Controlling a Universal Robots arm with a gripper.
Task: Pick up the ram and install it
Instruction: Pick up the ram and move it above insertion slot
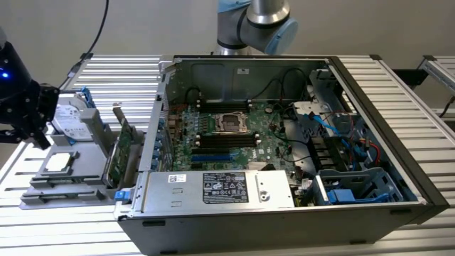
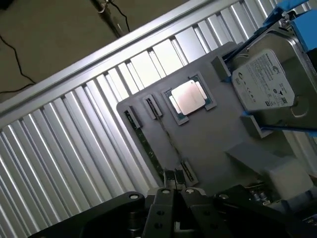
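The pincer (image 2: pixel 173 187) hangs over a gray tray (image 2: pixel 218 144) at the exterior view's left, its fingers pressed together and pinching nothing. The ram (image 2: pixel 143 144) stands on edge in a slot along the tray's outer border. One end lies just beside the pincer's tips and the rest stretches away from them. It is a thin, dark green strip whose long axis follows that border, on the side of the tray away from the hard drive (image 2: pixel 265 82). A second narrow slot runs parallel beside it, with a clip at each end; whether anything sits in it I cannot tell. The tray also holds a processor chip (image 2: pixel 189 96), lying flat between the slots and the hard drive, which rests in a blue-edged bracket. An expansion card (image 1: pixel 122 149) stands upright at the tray's right side. Right of that, on the slatted counter (image 1: pixel 121 74), lies the open computer case (image 1: pixel 249 234). It holds the motherboard (image 1: pixel 213 125) with its black memory slots (image 1: pixel 227 140), and a power supply (image 1: pixel 220 188) at the near side.
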